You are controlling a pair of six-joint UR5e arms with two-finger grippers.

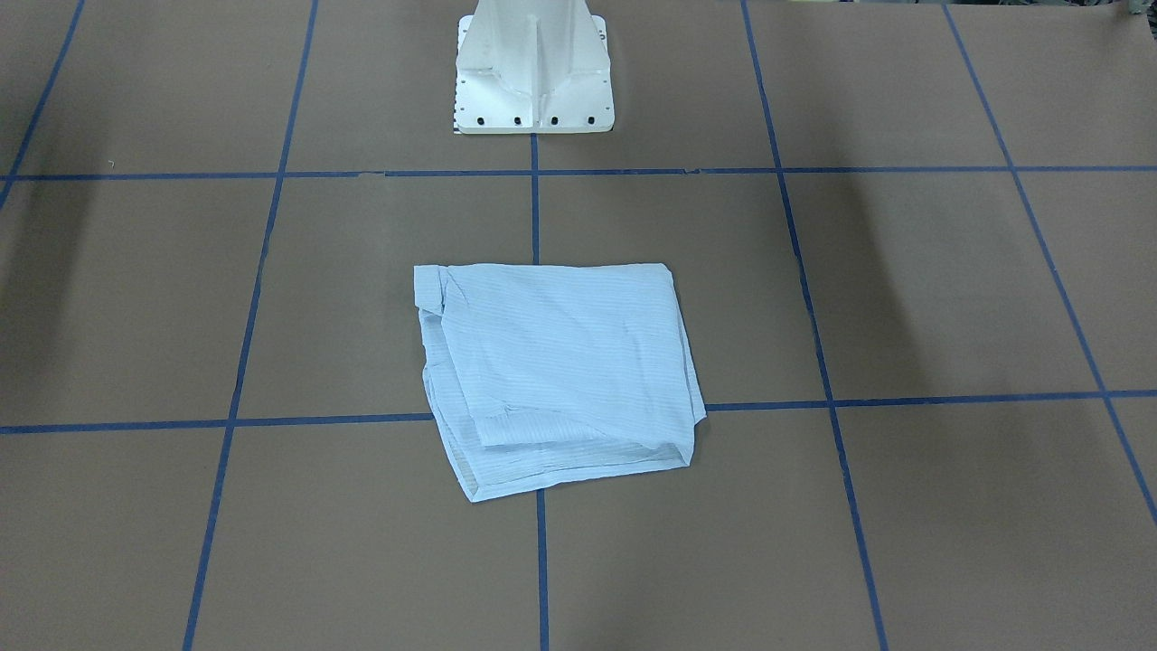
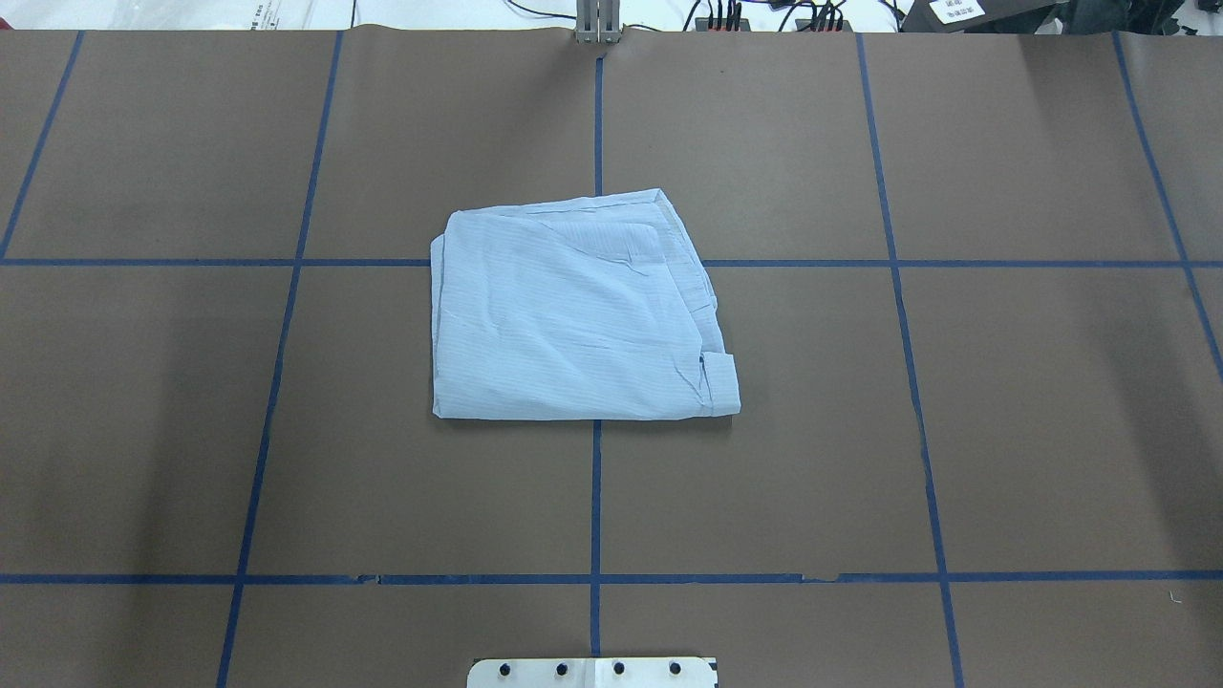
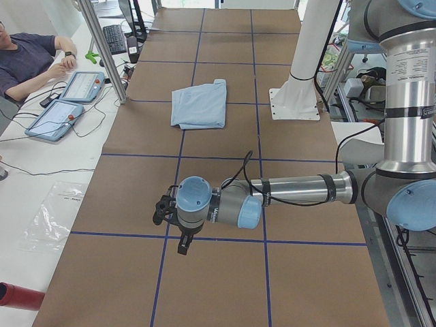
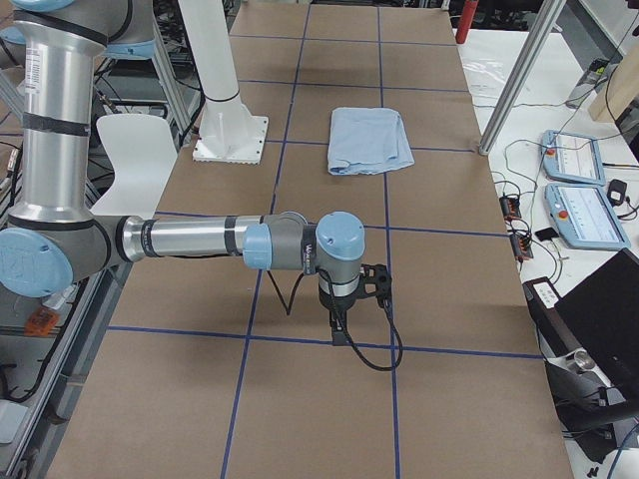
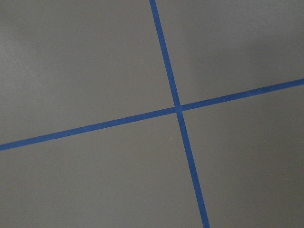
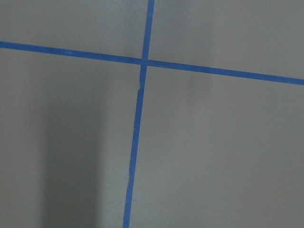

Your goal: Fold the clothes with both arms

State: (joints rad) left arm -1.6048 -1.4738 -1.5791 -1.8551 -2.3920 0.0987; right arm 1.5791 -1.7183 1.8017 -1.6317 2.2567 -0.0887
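The pale blue striped shirt (image 1: 556, 371) lies folded into a rough rectangle at the middle of the brown table; it also shows in the overhead view (image 2: 573, 315) and both side views (image 3: 199, 105) (image 4: 369, 140). No arm touches it. My left gripper (image 3: 181, 240) shows only in the exterior left view, pointing down over the table far from the shirt. My right gripper (image 4: 339, 329) shows only in the exterior right view, also pointing down far from the shirt. I cannot tell whether either is open or shut. Both wrist views show only bare table and blue tape.
Blue tape lines (image 2: 595, 497) divide the brown table into squares. The white pedestal base (image 1: 533, 90) stands at the robot's edge. Beyond the far edge are metal posts (image 3: 102, 48), tablets (image 3: 82, 85) and a seated person (image 3: 27, 58).
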